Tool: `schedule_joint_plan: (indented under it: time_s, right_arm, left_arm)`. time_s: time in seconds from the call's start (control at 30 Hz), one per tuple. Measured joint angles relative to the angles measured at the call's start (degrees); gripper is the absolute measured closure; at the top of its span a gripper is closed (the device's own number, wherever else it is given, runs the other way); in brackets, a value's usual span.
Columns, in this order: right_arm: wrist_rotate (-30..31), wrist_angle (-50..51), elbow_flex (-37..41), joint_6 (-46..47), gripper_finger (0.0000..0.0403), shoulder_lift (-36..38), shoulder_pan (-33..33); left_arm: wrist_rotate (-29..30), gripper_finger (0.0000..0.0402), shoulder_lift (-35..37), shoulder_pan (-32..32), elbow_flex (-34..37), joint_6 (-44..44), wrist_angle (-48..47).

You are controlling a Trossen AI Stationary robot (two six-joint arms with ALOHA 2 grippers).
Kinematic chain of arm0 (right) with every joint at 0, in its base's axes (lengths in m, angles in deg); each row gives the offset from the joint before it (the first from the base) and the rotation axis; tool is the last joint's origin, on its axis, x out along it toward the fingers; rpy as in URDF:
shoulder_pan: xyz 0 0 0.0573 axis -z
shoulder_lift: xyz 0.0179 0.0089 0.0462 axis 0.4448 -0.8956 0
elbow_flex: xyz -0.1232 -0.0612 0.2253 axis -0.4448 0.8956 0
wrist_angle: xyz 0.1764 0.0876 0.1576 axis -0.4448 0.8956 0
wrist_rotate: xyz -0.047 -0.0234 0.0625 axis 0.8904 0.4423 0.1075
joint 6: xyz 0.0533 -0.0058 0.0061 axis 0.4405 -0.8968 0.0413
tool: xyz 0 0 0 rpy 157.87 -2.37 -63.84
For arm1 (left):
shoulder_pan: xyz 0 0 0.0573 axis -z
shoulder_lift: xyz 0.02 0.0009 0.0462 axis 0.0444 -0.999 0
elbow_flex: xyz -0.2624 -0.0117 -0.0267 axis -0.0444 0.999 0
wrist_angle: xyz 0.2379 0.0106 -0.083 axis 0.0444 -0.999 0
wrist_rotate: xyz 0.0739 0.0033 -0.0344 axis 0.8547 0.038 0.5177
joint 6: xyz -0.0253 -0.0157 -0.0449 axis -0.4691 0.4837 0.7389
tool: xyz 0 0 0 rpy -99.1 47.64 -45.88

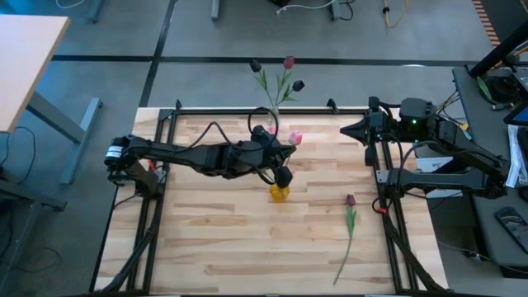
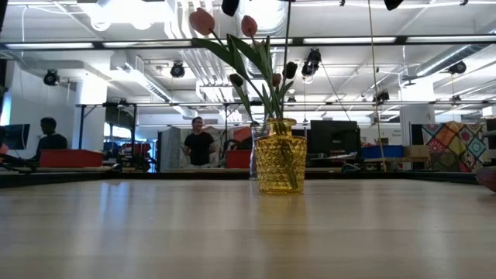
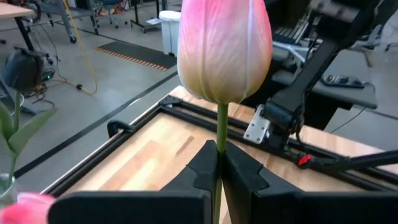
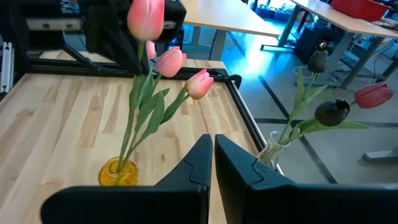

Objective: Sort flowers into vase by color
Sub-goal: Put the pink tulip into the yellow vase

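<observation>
My left gripper [image 3: 221, 152] is above the yellow vase [image 1: 280, 193] near the table's middle, shut on a pink tulip [image 3: 224, 50]. Three more pink tulips [image 4: 171, 61] stand with their stems in this vase [image 4: 118, 171]. A clear vase [image 4: 270, 152] at the far edge holds two dark tulips [image 4: 331, 112] and a reddish one [image 4: 373, 94]. One maroon tulip [image 1: 350, 219] lies flat on the table, right of the middle. My right gripper [image 4: 212, 146] is shut on nothing at the far right corner [image 1: 353, 129]. My left gripper pinches the pink tulip's stem [image 3: 221, 127] just below the head, between its two fingers. The fingers come level from the table's left and lie across the stem. The tulip stands upright, with its head above the fingers. In the right wrist view its stem [image 4: 134, 106] runs down toward the yellow vase's mouth.
A black frame [image 1: 206, 110] runs along the table's edges. Bare wood lies on the near half of the table. People and desks show in the room beyond the far edge [image 2: 199, 143].
</observation>
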Motion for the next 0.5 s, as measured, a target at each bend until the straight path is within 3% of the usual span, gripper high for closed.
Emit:
schedule_joint_plan:
  time_s: [0.5]
  right_arm:
    - [0.0, -0.22, 0.0, 1.72, 0.039, -0.55, 0.02]
  left_arm:
    - [-0.02, 0.0401, -0.11, 0.77, 1.14, 0.29, -5.87]
